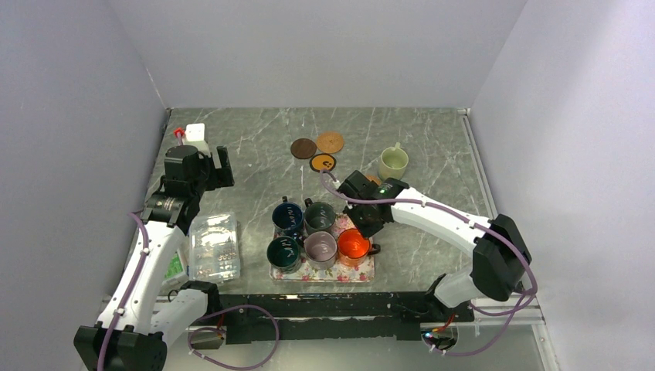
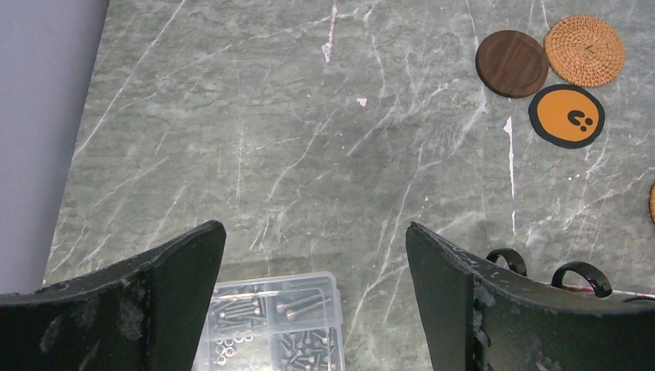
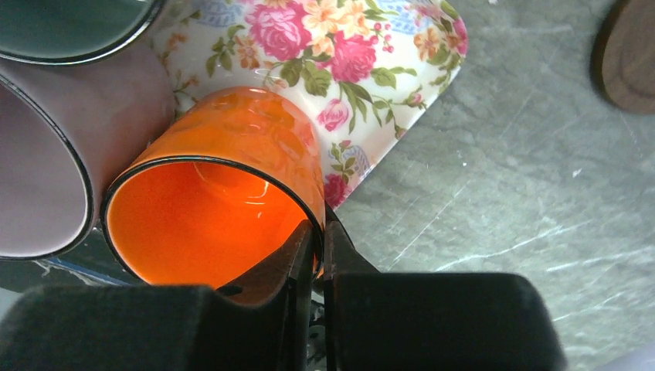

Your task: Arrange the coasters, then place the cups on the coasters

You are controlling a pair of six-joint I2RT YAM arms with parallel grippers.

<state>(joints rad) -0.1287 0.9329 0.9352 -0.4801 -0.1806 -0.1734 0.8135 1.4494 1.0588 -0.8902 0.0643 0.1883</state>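
Three coasters lie together at the back: dark brown [image 1: 303,147] [image 2: 511,63], tan woven [image 1: 330,141] [image 2: 585,50], and black with an orange face [image 1: 323,163] [image 2: 566,115]. A pale cream-green cup [image 1: 393,162] stands to their right. Five cups sit on the floral tray [image 1: 363,270]: navy [image 1: 287,217], two dark green [image 1: 319,217] [image 1: 283,253], mauve [image 1: 320,248] and orange [image 1: 354,243] [image 3: 224,193]. My right gripper [image 1: 368,229] [image 3: 317,232] is shut on the orange cup's rim, one finger inside, one outside. My left gripper [image 1: 220,166] [image 2: 315,239] hangs open above bare table.
A clear plastic box of screws [image 1: 214,246] [image 2: 274,325] lies left of the tray, below my left gripper. Another brown disc [image 3: 629,54] lies on the marble just behind the tray's back right corner, half hidden under my right arm. Grey walls close in the left, back and right sides.
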